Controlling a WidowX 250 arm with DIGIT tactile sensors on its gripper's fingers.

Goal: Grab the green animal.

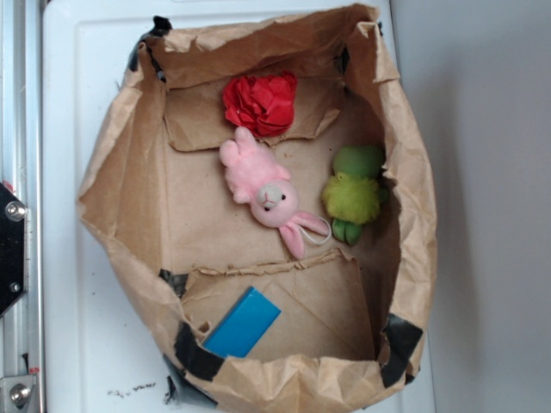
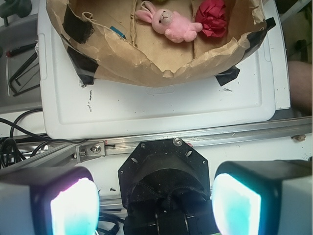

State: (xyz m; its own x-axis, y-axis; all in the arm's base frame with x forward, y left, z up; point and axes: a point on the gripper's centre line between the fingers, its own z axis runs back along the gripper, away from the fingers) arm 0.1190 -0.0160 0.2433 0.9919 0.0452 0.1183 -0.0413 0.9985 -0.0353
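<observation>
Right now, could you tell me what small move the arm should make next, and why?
Probably carry the tool forward over the paper bag's rim toward the green animal. The wrist view shows open fingers well outside the bag, above the base. The toy lies by the bag's wall, just clear of the pink bunny.

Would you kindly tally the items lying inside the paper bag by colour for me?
Red: 1, the ruffled ball
Pink: 1, the bunny
Green: 1, the green animal
Blue: 1, the flat block
Total: 4
</observation>
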